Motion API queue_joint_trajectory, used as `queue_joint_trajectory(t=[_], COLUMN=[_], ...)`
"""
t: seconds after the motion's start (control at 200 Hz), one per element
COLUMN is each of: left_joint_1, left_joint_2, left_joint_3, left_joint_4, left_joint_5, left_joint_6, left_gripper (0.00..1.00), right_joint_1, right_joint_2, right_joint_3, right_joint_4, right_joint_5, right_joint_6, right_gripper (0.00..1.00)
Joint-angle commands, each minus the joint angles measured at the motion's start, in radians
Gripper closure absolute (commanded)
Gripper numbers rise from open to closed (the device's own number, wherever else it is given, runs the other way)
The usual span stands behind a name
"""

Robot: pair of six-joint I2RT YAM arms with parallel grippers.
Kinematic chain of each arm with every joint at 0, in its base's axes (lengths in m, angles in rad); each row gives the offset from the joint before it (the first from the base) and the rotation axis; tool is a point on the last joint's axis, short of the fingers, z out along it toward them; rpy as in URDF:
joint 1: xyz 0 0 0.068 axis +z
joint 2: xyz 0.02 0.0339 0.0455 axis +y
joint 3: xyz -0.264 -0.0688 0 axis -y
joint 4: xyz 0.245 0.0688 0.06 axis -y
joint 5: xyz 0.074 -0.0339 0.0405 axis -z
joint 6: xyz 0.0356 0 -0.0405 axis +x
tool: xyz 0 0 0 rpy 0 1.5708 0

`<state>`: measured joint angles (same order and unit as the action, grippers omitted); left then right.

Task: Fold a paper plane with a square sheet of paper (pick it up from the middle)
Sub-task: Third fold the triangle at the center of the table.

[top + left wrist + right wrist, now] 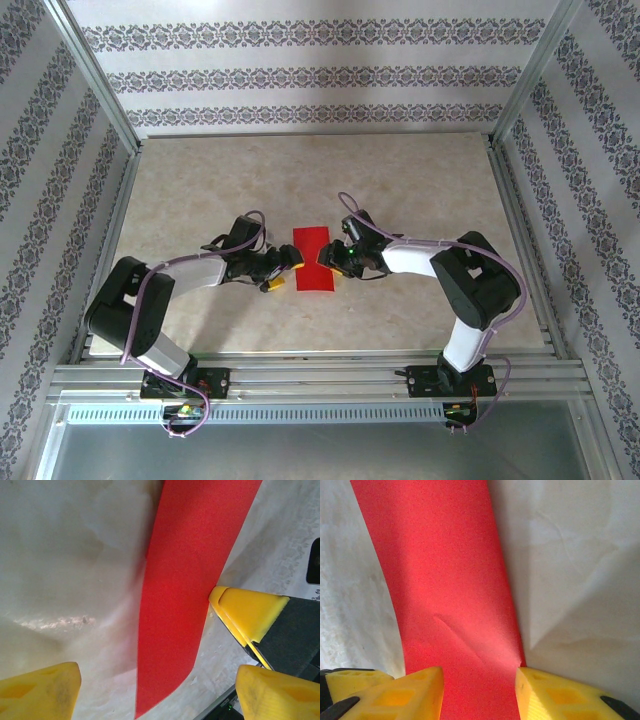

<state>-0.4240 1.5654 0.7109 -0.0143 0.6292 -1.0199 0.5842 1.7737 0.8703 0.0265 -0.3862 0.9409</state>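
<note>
One thin bright red sheet of paper (pixel 313 258), showing as a long rectangle, lies flat at the middle of the pale marbled table (pixel 200 190), between the two arms, probably so that either can reach its centre. The left gripper (pixel 285 276) stands wide and empty at the sheet's left edge. The right gripper (pixel 325 257), about half spread, is at the sheet's right edge with one yellow fingertip over the paper and the other by that edge, apparently to pinch it up, though no firm grip is evident. The count is one sheet and two grippers.
</note>
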Motion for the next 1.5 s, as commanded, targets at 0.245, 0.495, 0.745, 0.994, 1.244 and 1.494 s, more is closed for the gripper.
queue_joint_trajectory(t=[0.245, 0.495, 0.745, 0.994, 1.244, 1.494], left_joint_1=[-0.030, -0.041, -0.047, -0.034, -0.020, -0.005], left_joint_2=[0.056, 0.103, 0.137, 0.139, 0.191, 0.199], left_joint_3=[0.058, 0.075, 0.099, 0.076, 0.082, 0.117], left_joint_4=[-0.049, -0.032, -0.047, 0.085, 0.109, 0.031], left_joint_5=[0.020, 0.051, 0.067, 0.119, 0.113, 0.077], left_joint_6=[-0.022, -0.038, -0.026, -0.068, -0.070, -0.013], left_gripper=[0.35, 0.47, 0.53, 0.61, 0.71, 0.75], right_joint_1=[-0.008, -0.009, -0.012, -0.017, -0.018, -0.018], right_joint_2=[0.035, 0.036, 0.032, 0.030, 0.030, 0.030], right_joint_3=[0.013, 0.010, 0.006, 0.000, -0.005, -0.010], right_joint_4=[-0.078, -0.076, -0.072, -0.074, -0.071, -0.071], right_joint_5=[0.032, 0.031, 0.027, 0.027, 0.030, 0.033], right_joint_6=[-0.034, -0.036, -0.037, -0.043, -0.046, -0.049], right_gripper=[0.56, 0.56, 0.56, 0.56, 0.56, 0.56])
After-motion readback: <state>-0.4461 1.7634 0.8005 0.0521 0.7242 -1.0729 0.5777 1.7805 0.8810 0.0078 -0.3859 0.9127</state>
